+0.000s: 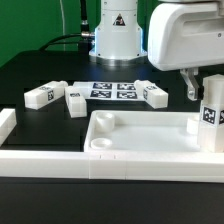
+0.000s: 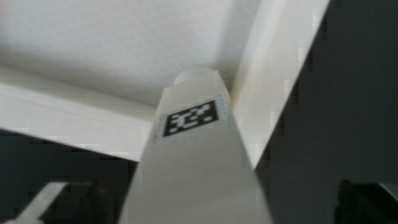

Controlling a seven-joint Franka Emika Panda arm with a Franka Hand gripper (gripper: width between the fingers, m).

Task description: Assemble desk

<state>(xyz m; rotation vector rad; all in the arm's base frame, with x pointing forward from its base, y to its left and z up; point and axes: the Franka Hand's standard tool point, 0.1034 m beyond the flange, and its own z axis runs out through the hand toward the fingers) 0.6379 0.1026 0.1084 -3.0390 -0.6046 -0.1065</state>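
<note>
Exterior view: an upright leg [image 1: 211,118] is seen at the three o'clock corner of the tabletop [image 1: 120,160], with the jaws spread wide, nothing held. It should probably be gripped squarely and kept vertical.

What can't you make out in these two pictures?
- Exterior view: the upright leg is cut off by the picture's edge. The tabletop wall hides its foot, so whether it sits in a socket is unclear.
- Exterior view: the pincer is too small and too close to that leg to tell whether they touch.
- Exterior view: the lying legs have tags too small to read.
- Wrist view: that leg is blurred, and its near end runs out of frame.
</note>
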